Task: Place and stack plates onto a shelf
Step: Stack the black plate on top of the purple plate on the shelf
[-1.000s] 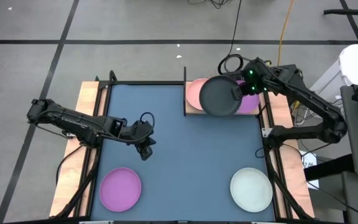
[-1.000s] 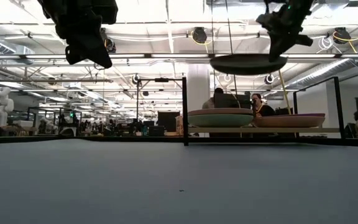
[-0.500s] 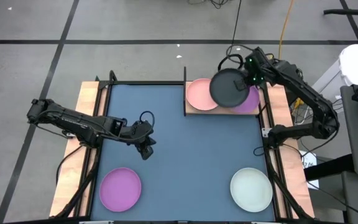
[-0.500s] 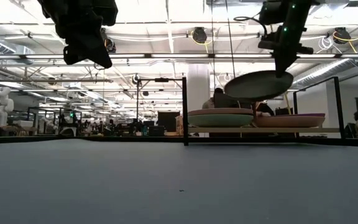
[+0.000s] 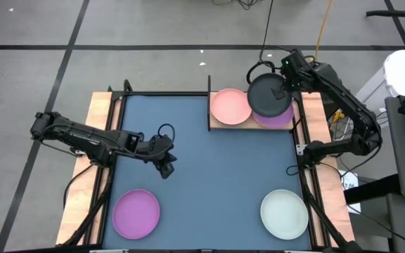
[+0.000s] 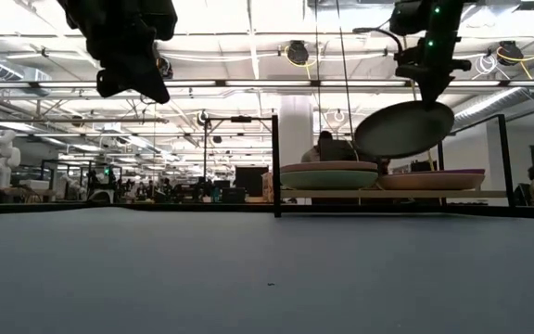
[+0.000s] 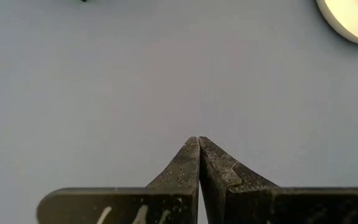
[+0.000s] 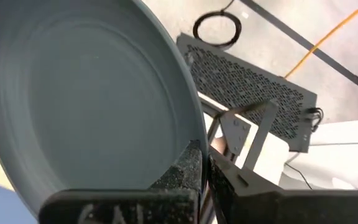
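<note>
My right gripper [image 5: 285, 83] is shut on a black plate [image 5: 268, 95] and holds it in the air, tilted, over the shelf's right half, as the low view also shows the black plate [image 6: 404, 129]. The light-wood shelf [image 5: 219, 126] carries a pink plate [image 5: 230, 106] on top of its left stack and a purple plate [image 5: 281, 119] on its right. A purple plate [image 5: 136, 213] and a pale mint plate [image 5: 284, 213] lie flat on the blue mat near the front edge. My left gripper [image 5: 165, 172] hovers shut above the mat's left middle. My right gripper pinches the black plate's rim [image 8: 193, 144] between its two fingers, at the plate's far right edge. The fingers come from above, pointing down. The plate is lifted clear and hangs tilted, its left edge [image 6: 360, 148] lowest, above the purple plate on the shelf.
A thin black upright rail [image 5: 209, 104] stands at the shelf's left end. In the low view the left stack [image 6: 329, 173] shows a pink plate over a green one. Wooden strips border the mat's left and right sides. Bare mat lies between the two front plates.
My right gripper has carried the black plate toward the table's right and far edge, from above the pink plate to above the purple one. The plate has tipped from level to steeply tilted and dropped a little. My left arm has kept still.
</note>
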`<state>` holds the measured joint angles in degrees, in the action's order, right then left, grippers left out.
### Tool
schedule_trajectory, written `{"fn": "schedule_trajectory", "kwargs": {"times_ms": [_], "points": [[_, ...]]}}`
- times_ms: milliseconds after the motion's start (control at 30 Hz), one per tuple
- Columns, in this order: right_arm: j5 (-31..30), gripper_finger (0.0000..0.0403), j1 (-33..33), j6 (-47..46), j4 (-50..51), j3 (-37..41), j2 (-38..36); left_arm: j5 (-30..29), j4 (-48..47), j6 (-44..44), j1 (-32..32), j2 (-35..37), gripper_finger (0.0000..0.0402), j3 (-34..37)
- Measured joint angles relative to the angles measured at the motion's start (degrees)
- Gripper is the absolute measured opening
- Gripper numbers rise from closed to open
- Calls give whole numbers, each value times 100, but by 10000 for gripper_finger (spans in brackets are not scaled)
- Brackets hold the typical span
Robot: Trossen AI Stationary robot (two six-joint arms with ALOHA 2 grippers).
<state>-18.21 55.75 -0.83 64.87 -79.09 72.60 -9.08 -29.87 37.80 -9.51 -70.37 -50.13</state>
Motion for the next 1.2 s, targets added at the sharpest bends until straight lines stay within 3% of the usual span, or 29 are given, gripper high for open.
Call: {"fn": "schedule_trajectory", "kwargs": {"times_ms": [433, 900, 1200], "points": [[-278, 0, -70, 673, 648, -138, 166, -2, 2, -4, 160, 0, 4, 0], [-304, 0, -70, 1477, 622, -138, 565, -2, 4, -65, 160, 0, 4, 0], [-304, 6, -70, 1529, 611, -138, 840, 42, 7, 49, 160, 0, 4, 0]]}}
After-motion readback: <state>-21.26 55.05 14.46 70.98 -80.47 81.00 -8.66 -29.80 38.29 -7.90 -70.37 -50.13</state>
